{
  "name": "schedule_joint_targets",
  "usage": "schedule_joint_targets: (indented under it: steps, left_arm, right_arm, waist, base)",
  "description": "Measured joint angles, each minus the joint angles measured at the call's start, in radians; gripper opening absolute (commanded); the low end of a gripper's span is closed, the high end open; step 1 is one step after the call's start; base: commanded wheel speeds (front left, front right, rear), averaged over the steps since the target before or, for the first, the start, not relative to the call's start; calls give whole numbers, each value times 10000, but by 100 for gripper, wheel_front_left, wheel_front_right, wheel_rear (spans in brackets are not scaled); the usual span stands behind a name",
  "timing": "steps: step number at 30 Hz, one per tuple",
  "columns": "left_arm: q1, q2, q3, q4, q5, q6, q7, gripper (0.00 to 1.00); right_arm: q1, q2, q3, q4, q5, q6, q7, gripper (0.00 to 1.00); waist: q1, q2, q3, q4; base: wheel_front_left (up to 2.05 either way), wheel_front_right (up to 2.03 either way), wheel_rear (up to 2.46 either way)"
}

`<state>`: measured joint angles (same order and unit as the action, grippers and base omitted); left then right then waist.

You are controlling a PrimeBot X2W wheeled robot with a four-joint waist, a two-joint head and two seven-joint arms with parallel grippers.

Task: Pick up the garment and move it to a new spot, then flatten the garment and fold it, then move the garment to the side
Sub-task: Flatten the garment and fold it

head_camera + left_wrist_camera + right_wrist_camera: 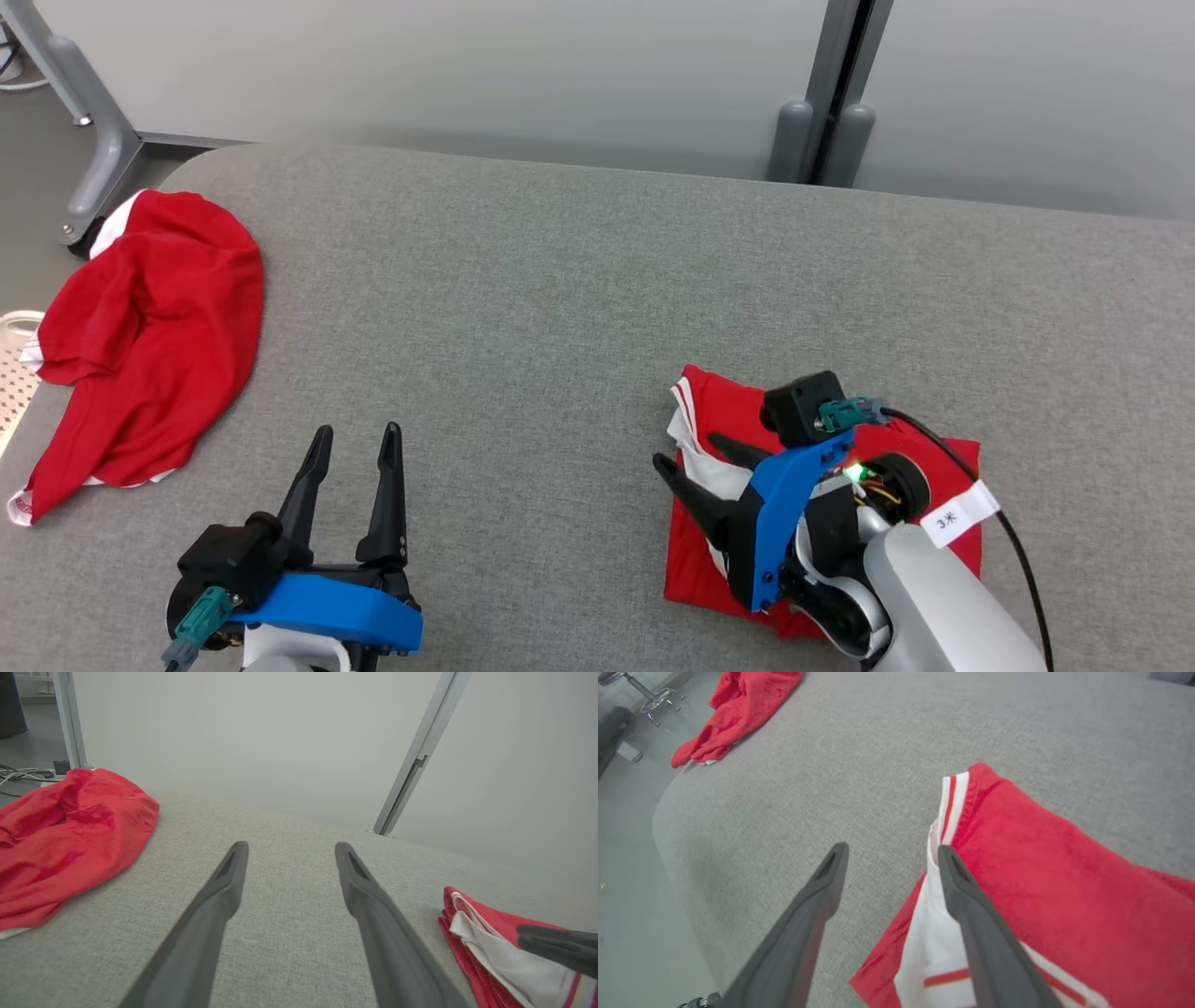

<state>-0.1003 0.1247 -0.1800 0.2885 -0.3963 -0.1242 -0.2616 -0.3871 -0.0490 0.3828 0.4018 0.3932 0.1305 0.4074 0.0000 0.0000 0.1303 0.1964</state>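
Note:
A folded red garment point(719, 401) with white striped trim lies on the grey table point(560, 280) at the lower right; the right wrist view shows only part of the folded garment point(1041, 868). My right gripper point(685, 447) hovers open over its left edge, one finger above the white trim and the other over bare table, holding nothing. In its own view the right gripper point(893, 847) straddles that edge. My left gripper point(358, 429) stands open and empty at the lower left, and in the left wrist view the left gripper point(290, 845) points across bare table.
A second, crumpled red garment point(149, 345) lies at the table's left edge, partly hanging over it. Grey partition posts point(831, 131) stand behind the table and a metal leg point(93, 131) at the far left. Open table surface lies between the two garments.

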Motion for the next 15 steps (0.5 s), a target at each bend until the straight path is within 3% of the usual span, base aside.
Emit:
schedule_joint_targets:
  steps: [7,15]
  left_arm:
    - [174,17,174,-88,4,0,0,100]
    - [333,155,598,-326,10,-2,0,100]
  right_arm:
    - [423,8,-828,-2382,77,2,-579,100]
    - [2126,-10,-4079,-4993,-2773,2,-1586,100]
  waist:
    - [-1,-1,-158,-320]
    - [-1,0,-250,-670]
  base:
    - [0,0,0]
    - [0,0,0]
